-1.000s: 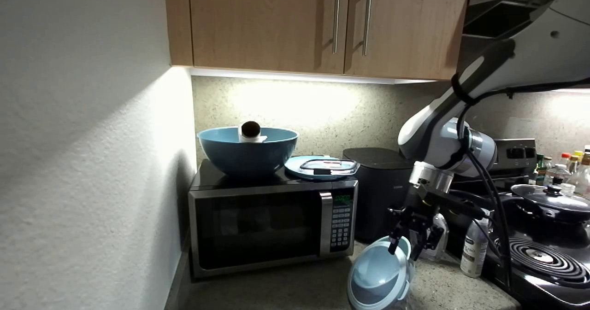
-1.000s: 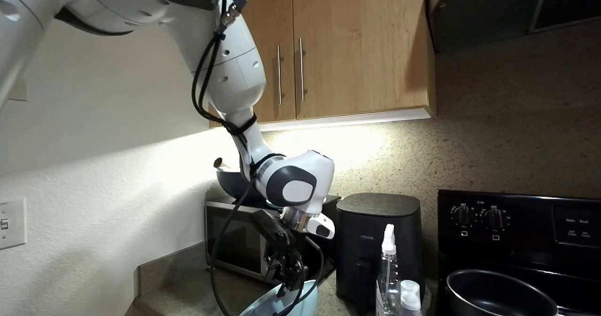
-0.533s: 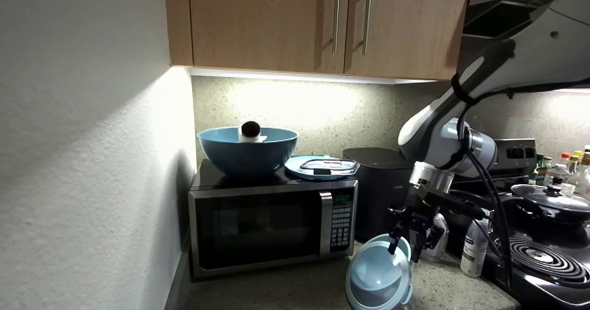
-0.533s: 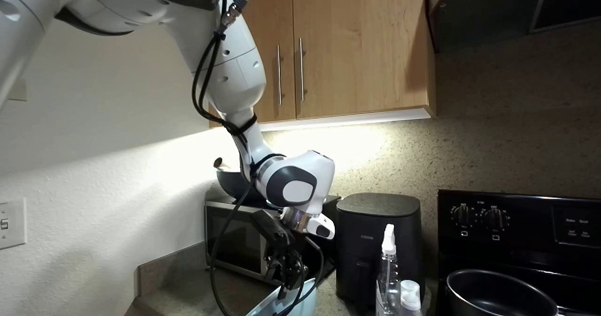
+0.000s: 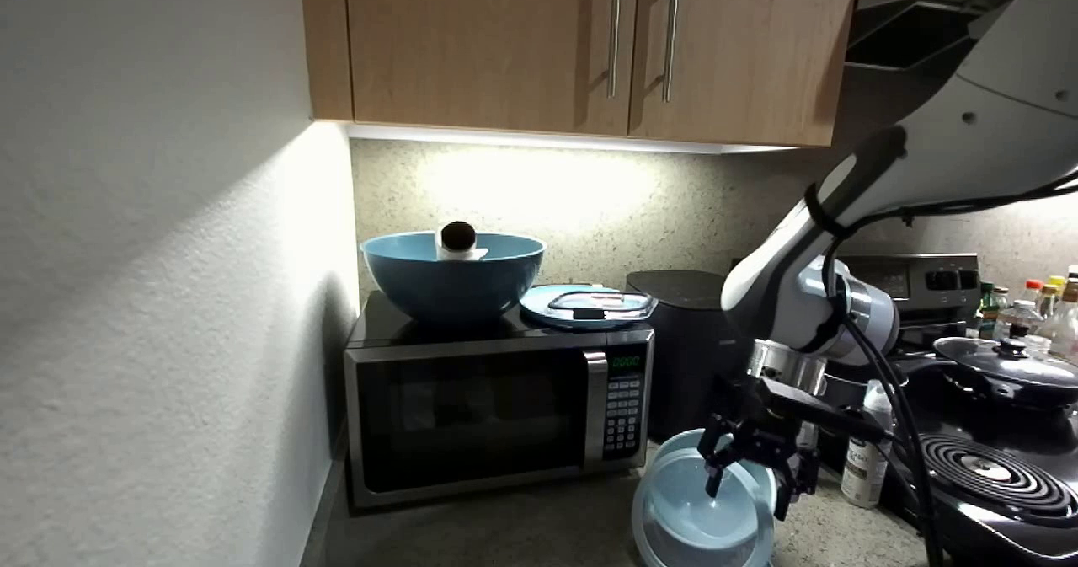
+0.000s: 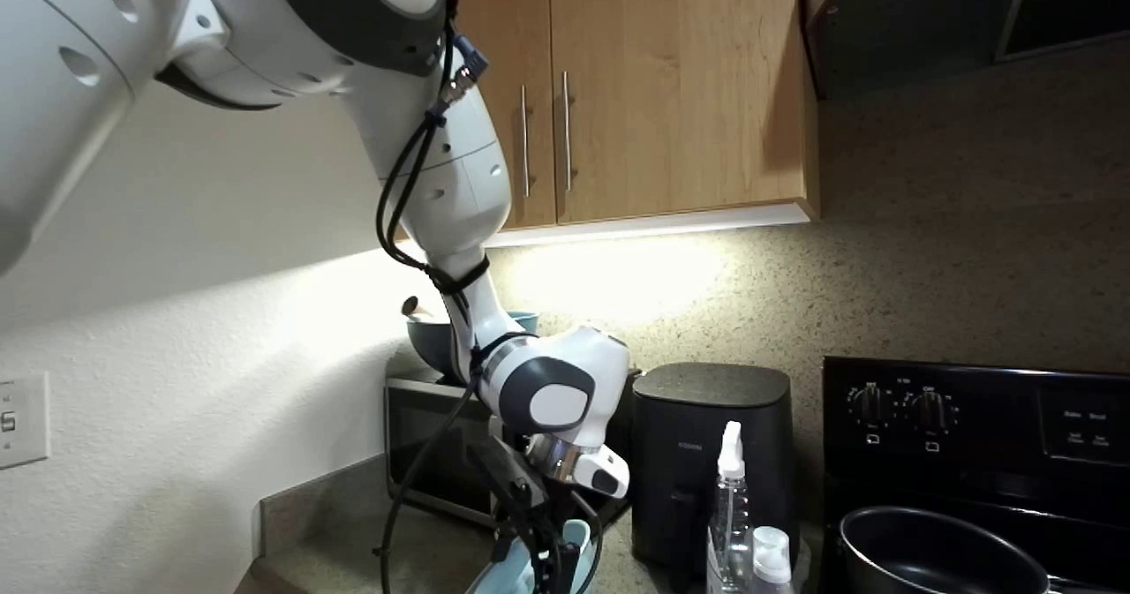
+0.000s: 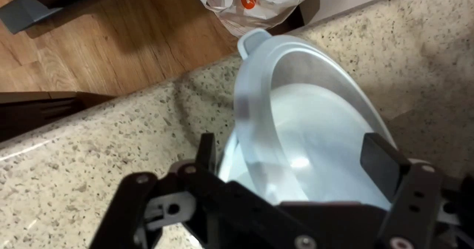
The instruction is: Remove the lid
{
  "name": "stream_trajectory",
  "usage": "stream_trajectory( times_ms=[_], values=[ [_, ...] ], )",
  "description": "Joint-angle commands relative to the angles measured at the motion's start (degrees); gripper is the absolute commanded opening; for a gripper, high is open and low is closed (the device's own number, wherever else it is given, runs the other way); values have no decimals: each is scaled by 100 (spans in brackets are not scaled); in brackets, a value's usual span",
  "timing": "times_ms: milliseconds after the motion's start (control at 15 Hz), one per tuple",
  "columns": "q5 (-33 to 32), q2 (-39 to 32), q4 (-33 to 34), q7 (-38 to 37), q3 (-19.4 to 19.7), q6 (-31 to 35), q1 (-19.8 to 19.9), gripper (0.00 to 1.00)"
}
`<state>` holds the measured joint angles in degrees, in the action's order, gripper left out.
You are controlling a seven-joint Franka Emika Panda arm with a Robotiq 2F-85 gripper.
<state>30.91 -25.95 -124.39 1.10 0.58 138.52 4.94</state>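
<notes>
Both arm (image 5: 935,154) and pincer (image 5: 748,501) hang lower than half a second ago; in an exterior view the lid (image 5: 703,512) now shows a rounder, broader face, and more of the pale-blue tub (image 5: 682,440) shows behind it.

The lid leans steeply against or over the tub, near the edge of the worktop (image 7: 74,160). That slant needs a prop, and the tub is the likeliest one; whether the two join along one side or merely touch, I cannot tell.

The pincer's fingers (image 7: 381,167) stand wide apart, with nothing clamped. One is over the lid's face; the other lies past the rim, seemingly outside the tub wall. I read the spread as a straddle: with the rim between them, drawing together should pinch the lid edge-on, and its tilt helps by offering that edge upward.

The snag, as I judge it, is that the tub wall appears to share the gap, so both could be caught at once. Slipping the outer finger between lid and tub would be safer; a hard push might slide the pair toward the edge.

Askew but not lifted clear, the lid looks only partly removed. Bowl (image 5: 455,289) and plate (image 5: 537,301) sit up on the microwave (image 5: 472,432), presumably to save worktop space.
</notes>
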Motion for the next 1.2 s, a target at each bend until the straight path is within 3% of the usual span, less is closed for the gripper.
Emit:
stream_trajectory(
  times_ms=[0, 800, 867, 933, 1133],
  values=[
    [-148, -393, 204, -530, -2, 113, -13, 100],
    [-178, -580, 565, -1315, 10, -293, -45, 100],
    [-137, -549, 519, -1266, -52, -374, -41, 75],
    [-156, -557, 513, -1297, -53, -382, -78, 74],
    [-78, -590, 573, -1363, -91, -508, -101, 54]
  ],
)
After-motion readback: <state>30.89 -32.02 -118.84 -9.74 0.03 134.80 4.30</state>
